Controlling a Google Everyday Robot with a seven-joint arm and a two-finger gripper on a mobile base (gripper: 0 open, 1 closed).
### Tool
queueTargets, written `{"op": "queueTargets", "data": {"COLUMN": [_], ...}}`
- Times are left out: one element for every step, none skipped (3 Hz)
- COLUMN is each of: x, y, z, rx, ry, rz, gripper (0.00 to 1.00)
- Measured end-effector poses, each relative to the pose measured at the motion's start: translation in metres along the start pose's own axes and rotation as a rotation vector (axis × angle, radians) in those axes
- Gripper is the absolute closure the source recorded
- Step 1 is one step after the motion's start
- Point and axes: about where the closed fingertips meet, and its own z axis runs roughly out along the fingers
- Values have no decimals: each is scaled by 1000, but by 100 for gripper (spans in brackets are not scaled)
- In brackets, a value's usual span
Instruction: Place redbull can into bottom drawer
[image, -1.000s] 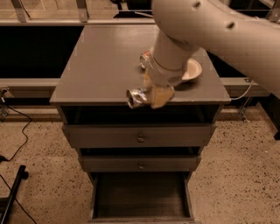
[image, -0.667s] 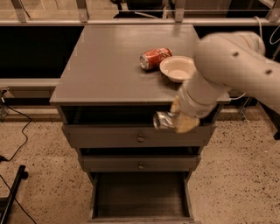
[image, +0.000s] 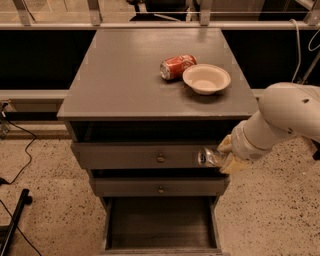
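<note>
My gripper (image: 225, 154) is shut on the redbull can (image: 208, 158), a slim silver can held on its side with its top facing left. It hangs in front of the right end of the upper drawer (image: 145, 156), off the cabinet's front right corner. The bottom drawer (image: 160, 227) is pulled open below, a wide box with a dark inside. The can is above and to the right of that opening. My white arm (image: 285, 117) comes in from the right.
On the grey cabinet top (image: 125, 75) lie a red-orange soda can (image: 177, 66) on its side and a cream bowl (image: 206, 78). The middle drawer (image: 160, 187) is shut. Black cables and a stand base (image: 15, 220) lie on the speckled floor at left.
My arm has swung right and down, carrying the can from over the cabinet top's front edge to in front of the upper drawer's right end. The soda can and bowl are uncovered.
</note>
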Motion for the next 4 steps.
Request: {"op": "queueTargets", "data": {"x": [16,22,30,61], "y": [1,3,5,17], "z": [10,49,73,97], "rx": [-26,-29,46,119], "ry": [-49,-217,-495,-694], "rz": [34,74,141,174], "gripper": [100,100,100,100]}}
